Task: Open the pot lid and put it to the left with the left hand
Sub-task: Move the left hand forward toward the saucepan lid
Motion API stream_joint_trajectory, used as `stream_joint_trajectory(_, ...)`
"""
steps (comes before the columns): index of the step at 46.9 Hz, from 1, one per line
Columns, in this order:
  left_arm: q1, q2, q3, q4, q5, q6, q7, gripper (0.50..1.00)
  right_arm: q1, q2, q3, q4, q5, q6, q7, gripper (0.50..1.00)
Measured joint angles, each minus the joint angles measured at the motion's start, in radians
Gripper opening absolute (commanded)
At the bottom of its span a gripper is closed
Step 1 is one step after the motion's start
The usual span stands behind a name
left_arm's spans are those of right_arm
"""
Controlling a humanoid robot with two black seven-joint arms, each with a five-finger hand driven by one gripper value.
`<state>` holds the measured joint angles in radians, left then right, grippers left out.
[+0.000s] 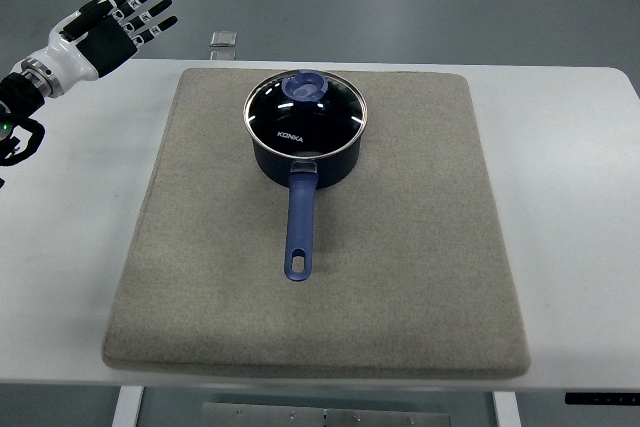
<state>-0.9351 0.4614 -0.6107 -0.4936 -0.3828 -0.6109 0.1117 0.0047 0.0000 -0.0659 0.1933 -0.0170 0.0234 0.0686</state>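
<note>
So here's my view: a white rectangular table (590,207) with a big square grey felt mat (400,277) covering most of the middle of it. On the mat, toward its far edge and a bit left of center, sits the dark blue saucepan (300,162) with its glass lid (305,115) on, steel rim all the way round and a blue round knob (305,87) near the lid's far side. The pan's long blue handle (299,232) points straight back at me, ending about mid-mat (there's a hanging slot at the tip).

My left hand (118,19) is up at the far left corner of the table, hovering over the edge there, well apart from the pan. Black and white fingers (150,5) are spread out, holding nothing.

Past the far edge of the table it's just grey floor, with a small silvery square plate (224,40) lying on it.
</note>
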Motion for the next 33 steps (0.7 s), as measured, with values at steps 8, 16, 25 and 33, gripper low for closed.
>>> stream_joint_trajectory(8, 0.002, -0.025, 0.0, 0.001, 0.001, 0.0, 0.0, 0.99, 0.0, 0.0, 0.0, 0.0, 0.0, 0.0, 0.0, 0.917)
stream_joint_trajectory(16, 0.002, -0.026, 0.0, 0.001, 0.002, 0.0, 0.0, 0.992, 0.0, 0.0, 0.0, 0.0, 0.0, 0.0, 0.0, 0.917)
stream_joint_trajectory(25, -0.022, -0.027, -0.001, 0.004, 0.004, 0.0, 0.0, 0.992, 0.0, 0.0, 0.0, 0.0, 0.0, 0.0, 0.0, 0.917)
stream_joint_trajectory(33, -0.048, -0.026, 0.002, 0.027, 0.005, 0.0, 0.0, 0.992, 0.0, 0.0, 0.0, 0.0, 0.0, 0.0, 0.0, 0.917)
